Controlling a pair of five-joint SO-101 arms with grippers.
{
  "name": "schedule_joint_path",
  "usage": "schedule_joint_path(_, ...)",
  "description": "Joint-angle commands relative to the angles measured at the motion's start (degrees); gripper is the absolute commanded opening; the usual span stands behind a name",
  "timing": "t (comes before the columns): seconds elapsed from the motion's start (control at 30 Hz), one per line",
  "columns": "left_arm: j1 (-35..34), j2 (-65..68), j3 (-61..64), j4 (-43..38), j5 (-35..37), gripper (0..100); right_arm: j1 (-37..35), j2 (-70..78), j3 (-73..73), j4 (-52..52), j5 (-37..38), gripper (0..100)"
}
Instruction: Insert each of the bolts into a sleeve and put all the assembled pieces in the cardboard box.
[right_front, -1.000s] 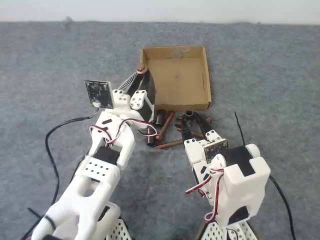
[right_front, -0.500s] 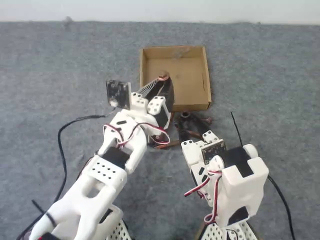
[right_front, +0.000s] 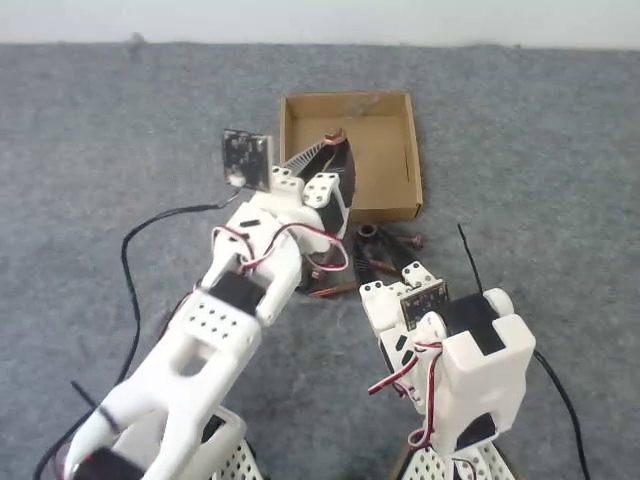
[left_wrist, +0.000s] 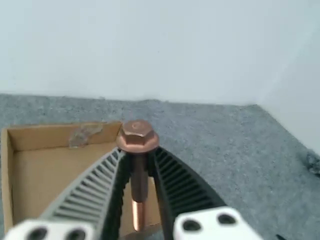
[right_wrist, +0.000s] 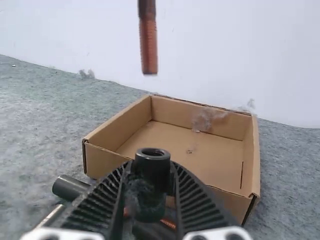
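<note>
A copper bolt (left_wrist: 137, 136) is gripped just under its head by the left tool (left_wrist: 137, 154), whose jaws are closed on the shank. It is held upright in the air, head up and threaded end down, over the near left part of the cardboard box (left_wrist: 30, 165). A black sleeve (right_wrist: 151, 159) is clamped in the right tool (right_wrist: 151, 172) and stands upright with its open bore turned up, just in front of the box's near wall. Both long axes are roughly vertical, but the bolt's tip is held higher than the sleeve and farther off, on the box side. The coming move is judged to turn on that tip being brought over the bore and lowered. Loose bolts (right_front: 398, 240) and another sleeve (right_wrist: 67, 187) are seen lying on the table (right_front: 520, 150) by the box's front.
</note>
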Motion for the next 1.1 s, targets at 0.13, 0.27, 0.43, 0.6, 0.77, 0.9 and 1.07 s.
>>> schedule_joint_path(0.13,2.9,5.0,-5.3,0.4,0.4,1,-0.2,-2.4,0.3,-0.8,1.0,0.6)
schedule_joint_path(0.27,5.2,5.0,-3.8,0.1,0.3,1,0.0,-2.4,0.2,-0.8,0.7,0.6)
schedule_joint_path(0.43,4.8,5.0,-3.4,0.5,0.3,1,0.0,-2.4,0.2,-0.8,0.7,0.6)
schedule_joint_path(0.6,4.8,5.0,-1.4,0.4,0.3,1,0.0,-2.4,0.2,-0.8,0.7,0.6)
schedule_joint_path(0.77,4.8,4.9,-0.7,0.4,0.3,1,0.1,-2.4,0.2,-0.8,0.9,0.6)
schedule_joint_path(0.9,4.9,2.1,1.5,0.4,0.3,1,0.1,-2.4,0.2,-0.8,0.9,0.6)
schedule_joint_path(1.07,5.3,-6.9,7.2,0.4,0.3,1,0.2,-2.4,-0.4,-0.8,0.9,0.6)
